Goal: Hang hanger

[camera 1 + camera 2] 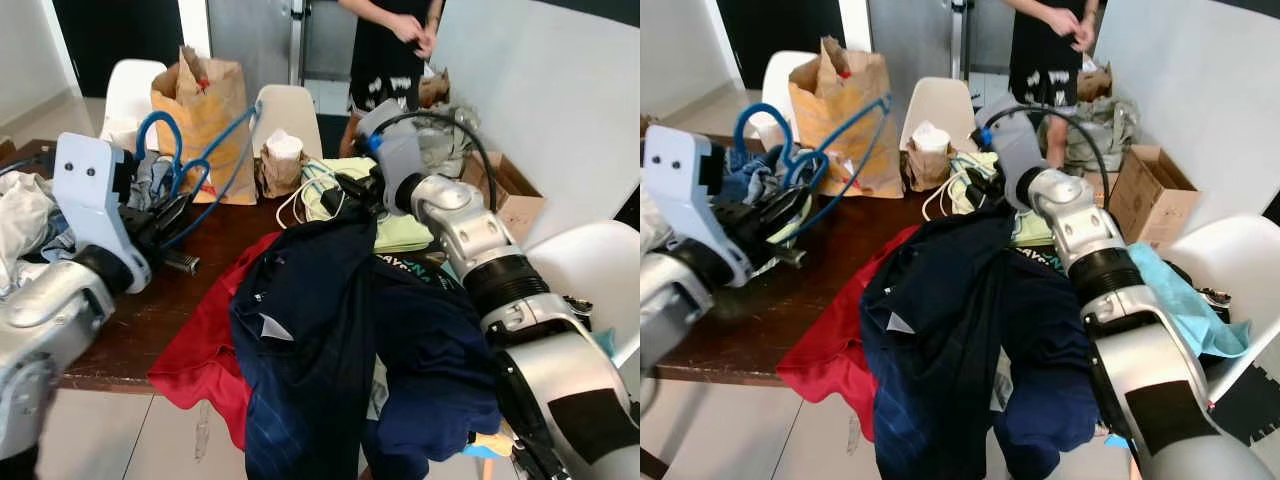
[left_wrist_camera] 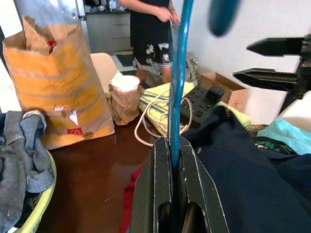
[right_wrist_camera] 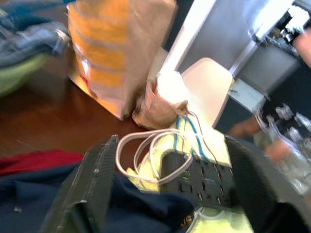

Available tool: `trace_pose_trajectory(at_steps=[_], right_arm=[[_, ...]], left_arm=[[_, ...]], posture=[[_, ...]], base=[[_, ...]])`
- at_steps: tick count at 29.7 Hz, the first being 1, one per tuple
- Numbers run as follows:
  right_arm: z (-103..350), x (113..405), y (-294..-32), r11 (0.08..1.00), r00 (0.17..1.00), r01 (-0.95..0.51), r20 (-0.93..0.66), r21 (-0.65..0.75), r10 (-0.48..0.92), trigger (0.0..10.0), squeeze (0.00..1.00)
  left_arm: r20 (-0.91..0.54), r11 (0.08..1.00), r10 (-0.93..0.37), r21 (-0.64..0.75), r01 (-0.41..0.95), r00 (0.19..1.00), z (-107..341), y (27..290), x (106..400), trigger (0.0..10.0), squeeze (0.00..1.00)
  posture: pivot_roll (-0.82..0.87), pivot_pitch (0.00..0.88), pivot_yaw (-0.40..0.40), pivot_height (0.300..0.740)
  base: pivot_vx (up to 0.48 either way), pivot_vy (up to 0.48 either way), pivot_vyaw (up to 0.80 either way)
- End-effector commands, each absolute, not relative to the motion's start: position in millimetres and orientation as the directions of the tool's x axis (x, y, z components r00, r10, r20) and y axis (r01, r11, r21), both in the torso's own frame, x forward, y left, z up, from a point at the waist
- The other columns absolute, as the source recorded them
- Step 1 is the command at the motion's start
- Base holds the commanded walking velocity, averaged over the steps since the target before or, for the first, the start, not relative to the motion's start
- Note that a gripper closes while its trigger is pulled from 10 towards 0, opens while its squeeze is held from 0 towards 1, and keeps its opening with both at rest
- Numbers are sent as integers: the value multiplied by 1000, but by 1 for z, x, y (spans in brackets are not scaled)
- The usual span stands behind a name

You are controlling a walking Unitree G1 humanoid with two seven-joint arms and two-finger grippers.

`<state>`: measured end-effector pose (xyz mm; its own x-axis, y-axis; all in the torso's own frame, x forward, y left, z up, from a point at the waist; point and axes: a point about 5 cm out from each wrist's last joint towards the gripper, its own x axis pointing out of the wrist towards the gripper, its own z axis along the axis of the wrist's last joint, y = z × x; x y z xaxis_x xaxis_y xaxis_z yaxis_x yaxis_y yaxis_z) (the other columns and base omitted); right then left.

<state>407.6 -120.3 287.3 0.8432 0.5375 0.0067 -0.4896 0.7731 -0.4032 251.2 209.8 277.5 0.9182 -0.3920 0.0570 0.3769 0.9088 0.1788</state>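
Observation:
A blue hanger (image 1: pixel 188 160) is raised over the left side of the dark wooden table (image 1: pixel 150 310). My left gripper (image 2: pixel 175 145) is shut on one of the hanger's thin bars. A navy shirt (image 1: pixel 320 330) lies over the table's front edge on top of a red garment (image 1: pixel 205 350). My right gripper (image 3: pixel 172 145) is at the shirt's upper edge, open, its fingers (image 3: pixel 92 184) spread wide with navy cloth low between them. A black power strip (image 3: pixel 199 177) with a white cable lies just beyond it.
A tall paper bag (image 1: pixel 205 110) and a small bag holding a cup (image 1: pixel 282 165) stand at the back. A basket of jeans (image 2: pixel 29 160) is on the left. A person (image 1: pixel 390 50) stands behind the table, with white chairs (image 1: pixel 585 280) and a cardboard box (image 1: pixel 505 190) around it.

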Motion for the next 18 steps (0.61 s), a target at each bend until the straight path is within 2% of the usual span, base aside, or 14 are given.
trace_pose_trajectory(at_steps=[1, 6, 7, 8, 10, 12, 13, 14, 16, 17, 18], right_arm=[[316, 405, -159, 785, 845, -438, 98, -439, 526, 10000, 1000], [329, 399, -176, 744, 820, -442, 112, -501, 562, 10000, 1000], [333, 393, -181, 687, 780, -479, 94, -546, 619, 10000, 1000], [333, 393, -181, 687, 780, -479, 94, -546, 619, 10000, 1000], [339, 379, -190, 549, 677, -567, 33, -614, 736, 10000, 1000], [339, 379, -190, 549, 677, -567, 33, -614, 736, 10000, 1000], [343, 369, -196, 470, 605, -631, -12, -617, 796, 10000, 1000], [345, 358, -201, 356, 504, -707, -81, -611, 860, 10000, 831], [345, 358, -201, 356, 504, -707, -81, -611, 860, 10000, 831], [350, 346, -201, 246, 390, -769, -128, -589, 912, 10000, 0], [350, 346, -201, 246, 390, -769, -128, -589, 912, 10000, 0]], left_arm=[[-83, 858, -408, 306, 413, 909, 283, 234, 240, 10000, 0], [-136, 820, -385, 404, 406, 913, 296, 252, 235, 10000, 0], [-154, 799, -394, 430, 421, 906, 306, 257, 232, 10000, 0], [-154, 799, -394, 430, 421, 906, 306, 257, 232, 10000, 0], [-216, 739, -448, 458, 495, 868, 321, 262, 223, 10000, 0], [-216, 739, -448, 458, 495, 868, 321, 262, 223, 10000, 0], [-268, 685, -497, 463, 563, 825, 326, 261, 216, 10000, 0], [-316, 624, -564, 442, 645, 763, 330, 257, 208, 10000, 0], [-316, 624, -564, 442, 645, 763, 330, 257, 208, 10000, 0], [-351, 551, -649, 395, 735, 675, 333, 251, 199, 10000, 0], [-351, 551, -649, 395, 735, 675, 333, 251, 199, 10000, 0]], posture=[[71, 20, -66, 740], [72, 17, -67, 740], [74, 14, -69, 740], [74, 14, -69, 740], [77, 11, -69, 740], [77, 11, -69, 740], [78, 11, -69, 740], [82, 8, -70, 740], [82, 8, -70, 740], [81, 6, -71, 740], [81, 6, -71, 740]], base=[[0, 0, 0], [0, 0, 0], [0, 0, 0], [0, 0, 0], [0, 0, 0], [0, 0, 0], [0, 0, 0], [0, 0, 0], [0, 0, 0], [0, 0, 0], [0, 0, 0]])
